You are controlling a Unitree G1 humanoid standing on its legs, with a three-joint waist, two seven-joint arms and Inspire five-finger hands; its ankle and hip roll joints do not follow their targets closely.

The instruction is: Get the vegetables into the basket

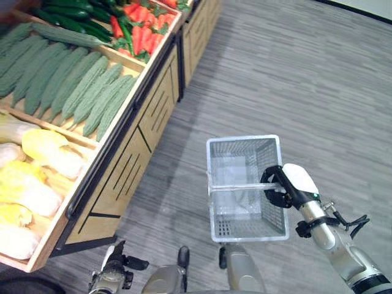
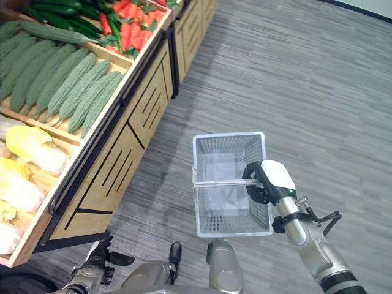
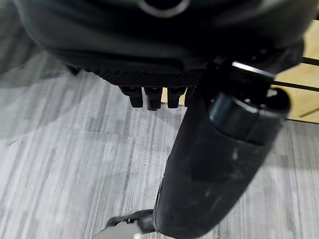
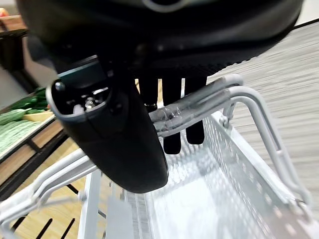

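- Now, start at your far left: the wooden display stand (image 1: 125,165) runs along that side, its slanted bins full of produce.
- Nearest you on the stand lie pale yellow cabbages (image 1: 43,153); next bin up, a row of bumpy green bitter gourds (image 1: 73,82) side by side; beyond them dark green cucumbers (image 1: 70,15), and then carrots (image 1: 141,30) at the far end.
- Your left hand (image 3: 154,97) hangs low beside the stand's base, over grey floor (image 1: 294,67) — its fingers are spread open and hold nothing.
- Moving right, you see the white wire basket (image 1: 245,229) held above the floor, well apart from the stand, with its open top facing up.
- You can see nothing but a pale liner sheet on the basket's bottom, so no vegetable is in it yet; all the produce is on the stand.
- At your right, your right hand (image 1: 275,187) has its fingers hooked round the basket's handle (image 4: 199,107) — the wrist view shows the bars crossing under the curled fingers.
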